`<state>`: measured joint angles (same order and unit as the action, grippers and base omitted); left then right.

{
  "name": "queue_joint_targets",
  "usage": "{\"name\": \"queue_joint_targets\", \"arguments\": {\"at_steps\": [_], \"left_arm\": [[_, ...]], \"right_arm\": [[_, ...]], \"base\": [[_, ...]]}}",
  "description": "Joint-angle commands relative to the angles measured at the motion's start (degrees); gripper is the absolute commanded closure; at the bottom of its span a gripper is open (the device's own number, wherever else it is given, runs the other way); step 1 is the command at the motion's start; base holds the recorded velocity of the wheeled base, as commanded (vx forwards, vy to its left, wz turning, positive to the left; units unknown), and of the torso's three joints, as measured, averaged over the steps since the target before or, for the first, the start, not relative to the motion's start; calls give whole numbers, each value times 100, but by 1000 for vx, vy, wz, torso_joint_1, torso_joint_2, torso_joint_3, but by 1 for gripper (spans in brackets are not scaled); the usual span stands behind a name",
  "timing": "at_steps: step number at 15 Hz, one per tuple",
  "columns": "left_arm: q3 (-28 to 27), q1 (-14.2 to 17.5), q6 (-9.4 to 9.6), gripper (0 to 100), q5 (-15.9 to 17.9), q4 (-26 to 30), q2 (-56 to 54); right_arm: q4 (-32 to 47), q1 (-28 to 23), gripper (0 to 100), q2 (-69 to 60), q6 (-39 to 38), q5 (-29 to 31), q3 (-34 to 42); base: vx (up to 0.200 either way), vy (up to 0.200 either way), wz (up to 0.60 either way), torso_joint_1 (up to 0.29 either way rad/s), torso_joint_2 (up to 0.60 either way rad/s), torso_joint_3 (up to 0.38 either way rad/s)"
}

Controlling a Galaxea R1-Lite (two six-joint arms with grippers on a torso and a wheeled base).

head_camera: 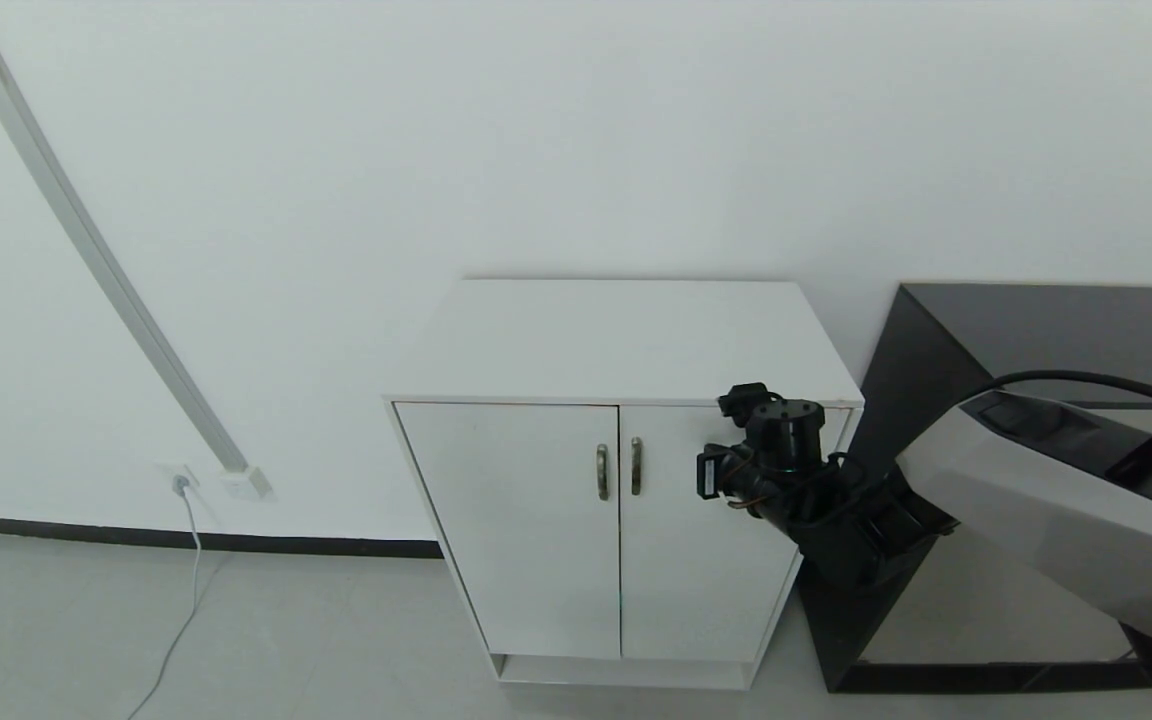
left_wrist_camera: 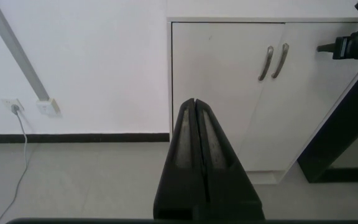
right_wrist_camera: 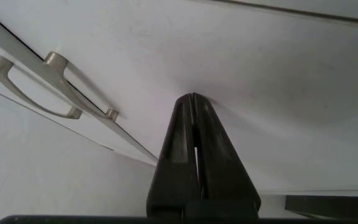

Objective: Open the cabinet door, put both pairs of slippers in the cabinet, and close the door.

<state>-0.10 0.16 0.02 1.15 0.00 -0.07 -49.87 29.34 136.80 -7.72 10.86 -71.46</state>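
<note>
Before right cabinet door (right_wrist_camera: 272,62), near handles (head_camera: 636,466): right claw (right_wrist_camera: 193,97), closed.

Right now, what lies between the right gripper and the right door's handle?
Nothing: only bare door panel separates the right gripper from the handle, as the right wrist view shows.

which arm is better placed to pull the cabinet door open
Right, probably: the right gripper is close in front of the right door, near its handle. The left gripper sits farther back from the cabinet. Both are shut.
</note>
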Motion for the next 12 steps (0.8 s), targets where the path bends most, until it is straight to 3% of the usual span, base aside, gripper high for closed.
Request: {"name": "queue_joint_targets", "arguments": {"at_steps": [1,7,10,12], "left_arm": [[1,2,-2,100,0,0,7],[1,2,-11,100,0,0,7],[1,2,-11,100,0,0,7],[1,2,-2,100,0,0,7]], "right_arm": [[13,-8,100,66,-2,4,-61],[4,10,100,-22,7,4,18],[30,133,100,-629,7,30,422],[30,335,100,-1481,7,100,1117]], "base": [[0,0,0,0,0,0],[0,0,0,0,0,0],[0,0,0,0,0,0],[0,0,0,0,0,0]]}}
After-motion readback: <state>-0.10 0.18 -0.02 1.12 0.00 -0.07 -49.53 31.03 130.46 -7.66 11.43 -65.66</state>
